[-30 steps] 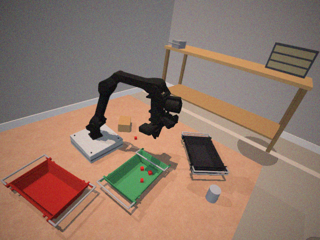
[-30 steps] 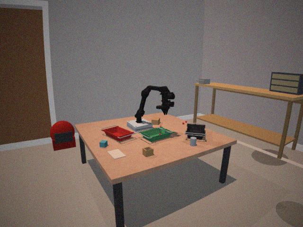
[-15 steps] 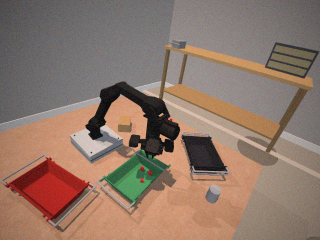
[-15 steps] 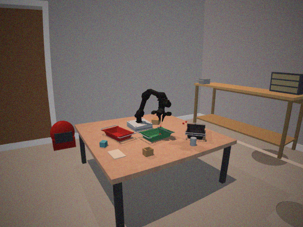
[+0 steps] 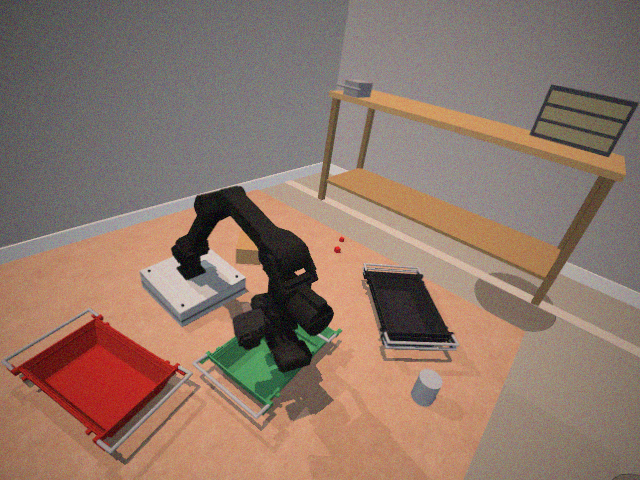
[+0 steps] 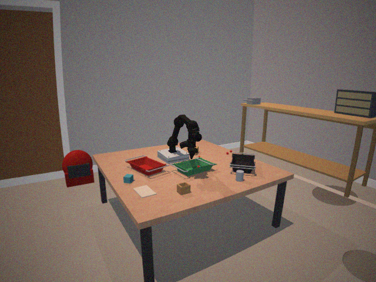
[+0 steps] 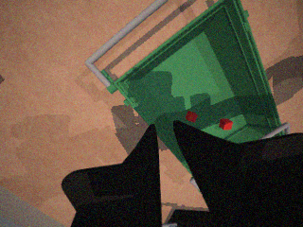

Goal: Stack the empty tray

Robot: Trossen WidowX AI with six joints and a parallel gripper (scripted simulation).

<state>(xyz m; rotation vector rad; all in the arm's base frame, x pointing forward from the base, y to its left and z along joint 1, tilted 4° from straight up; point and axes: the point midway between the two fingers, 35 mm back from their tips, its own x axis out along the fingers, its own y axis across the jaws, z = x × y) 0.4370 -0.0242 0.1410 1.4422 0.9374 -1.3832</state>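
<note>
The green tray stands on the table; two red blocks show inside. Its near-left bar is swung out over the end. Its other bar lies in across the top near the opposite end. A red tray with both bars out and a black tray look empty. My gripper is slightly open and empty, above the green tray's long edge farthest from the base. The arm hides the fingers in the top view.
The white base block stands behind the trays. A grey cylinder stands near the black tray. A blue cube, a pale flat card and a brown open box lie toward the front. Loose red blocks lie farther back.
</note>
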